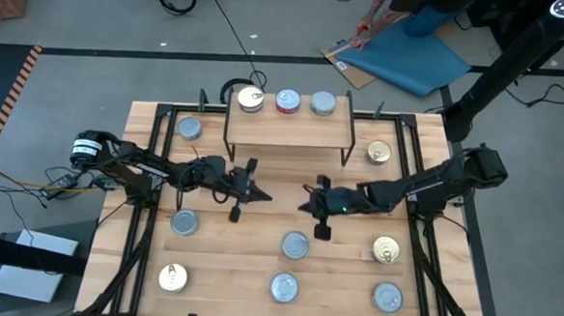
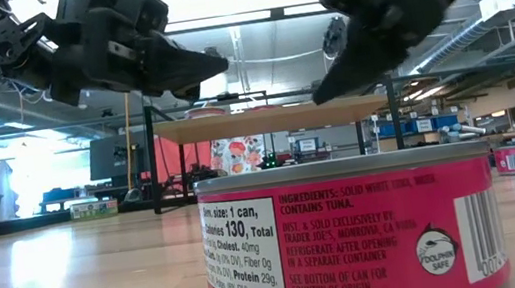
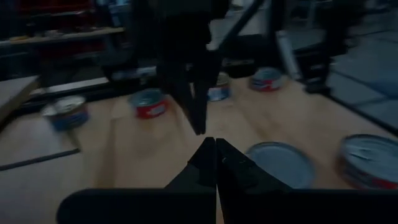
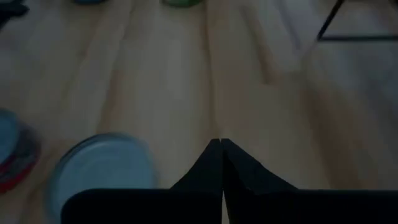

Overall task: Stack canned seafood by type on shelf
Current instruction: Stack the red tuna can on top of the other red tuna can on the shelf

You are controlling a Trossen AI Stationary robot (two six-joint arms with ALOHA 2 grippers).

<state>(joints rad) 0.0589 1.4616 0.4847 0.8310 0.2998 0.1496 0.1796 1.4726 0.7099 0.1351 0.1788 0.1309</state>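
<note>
Shelf (image 1: 288, 129) at far centre of the table: three tins on its board, side by side, none stacked — gold-topped tin (image 1: 251, 100) at left, red-topped tin (image 1: 288, 101) in the middle, silver-topped tin (image 1: 323, 103) at right. One of each type placed, by the look of it; the task seems early.

Nine tins left on the tabletop (image 1: 259, 225): one far left, one gold far right, the rest spread across the near half.

Left gripper (image 1: 257, 193) and right gripper (image 1: 308, 204) hover at mid-table, tips facing, well apart. Both pinched closed, holding nothing.

Surface: light wood planks, black frame. Room: grey floor, cables, blue mat (image 1: 413, 54) and cardboard beyond the table.
</note>
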